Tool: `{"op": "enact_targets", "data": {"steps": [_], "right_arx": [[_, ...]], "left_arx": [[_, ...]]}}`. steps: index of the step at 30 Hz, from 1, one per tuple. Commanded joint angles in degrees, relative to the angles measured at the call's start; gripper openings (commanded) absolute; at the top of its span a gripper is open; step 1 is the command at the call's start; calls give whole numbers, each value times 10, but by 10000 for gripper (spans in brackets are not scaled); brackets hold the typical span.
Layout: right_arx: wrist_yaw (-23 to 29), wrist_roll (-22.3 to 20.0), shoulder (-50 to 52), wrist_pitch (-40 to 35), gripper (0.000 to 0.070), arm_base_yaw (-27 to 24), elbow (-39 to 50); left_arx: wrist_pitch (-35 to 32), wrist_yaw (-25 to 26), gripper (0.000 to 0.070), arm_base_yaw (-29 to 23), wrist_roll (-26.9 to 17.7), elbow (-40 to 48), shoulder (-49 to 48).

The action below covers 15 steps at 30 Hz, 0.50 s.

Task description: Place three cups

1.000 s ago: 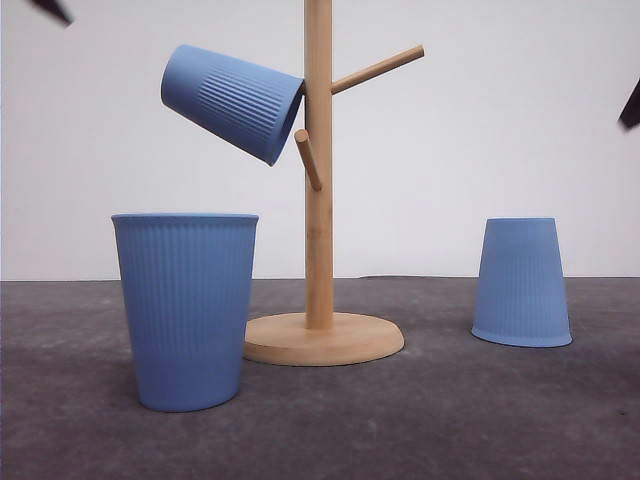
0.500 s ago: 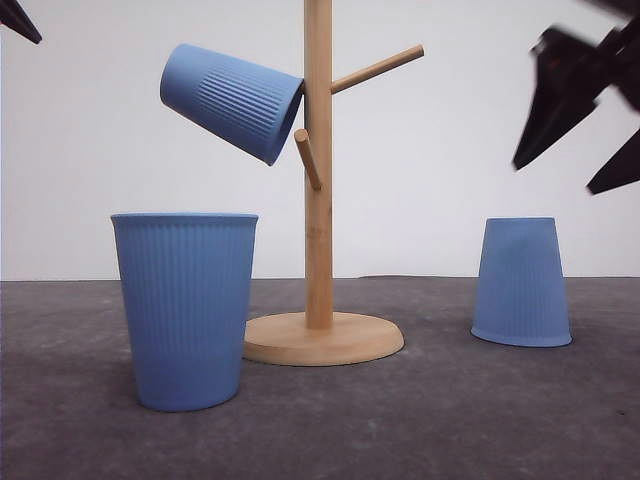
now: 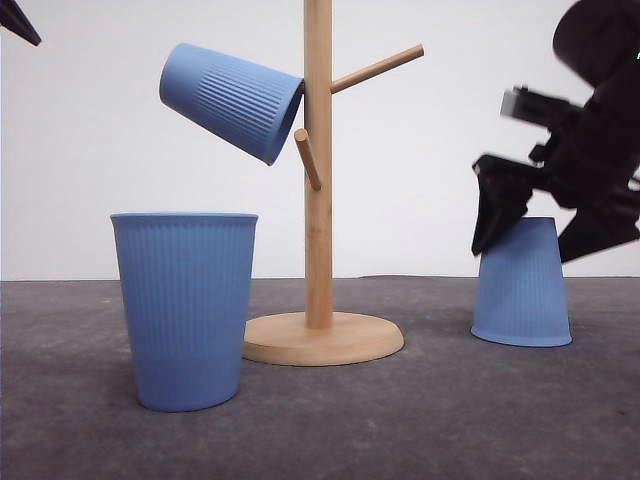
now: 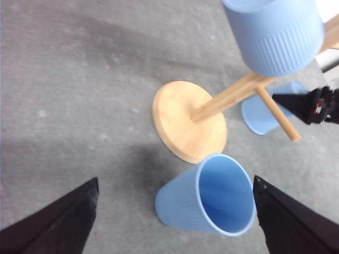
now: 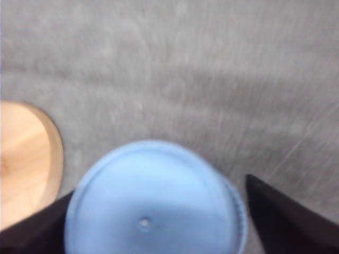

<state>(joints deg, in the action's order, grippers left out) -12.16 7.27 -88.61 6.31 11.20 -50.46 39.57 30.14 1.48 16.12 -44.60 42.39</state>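
Observation:
One light-blue cup point(image 3: 230, 100) hangs tilted on a left peg of the wooden stand point(image 3: 318, 200). A second cup point(image 3: 185, 310) stands upright at the front left, seen from above as an open cup point(image 4: 206, 196). The third cup point(image 3: 522, 290) stands upside down on the right. My right gripper point(image 3: 528, 248) is open, its fingers on either side of this cup's upturned base point(image 5: 153, 211); contact cannot be told. My left gripper point(image 4: 175, 222) hangs open and empty high above the upright cup; one fingertip point(image 3: 15, 20) shows at the top left.
The stand's round wooden base point(image 3: 325, 338) sits mid-table between the two standing cups. A free peg point(image 3: 378, 68) points up to the right, a shorter one point(image 3: 308, 158) toward the front. The table surface point(image 3: 420, 420) is dark grey.
My right gripper has come down from the upper right edge and now straddles the top of the upside-down cup. The cups and the left gripper have stayed put.

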Motion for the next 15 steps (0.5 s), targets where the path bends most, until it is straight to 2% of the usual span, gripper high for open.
{"op": "enact_targets", "data": {"steps": [1,6,10,15], "right_arx": [[-2,-6,-3,7,373,2,-11],[-39,0,41,63,363,1,-11],[-75,11,115,134,363,-10,-11],[-138,10,224,195,363,-55,-8]], "left_arx": [[-6,-2,541,0,0,-4,3],[-6,-2,541,0,0,-4,3],[-6,-2,541,0,0,-4,3],[-11,-2,541,0,-4,-4,3]]}}
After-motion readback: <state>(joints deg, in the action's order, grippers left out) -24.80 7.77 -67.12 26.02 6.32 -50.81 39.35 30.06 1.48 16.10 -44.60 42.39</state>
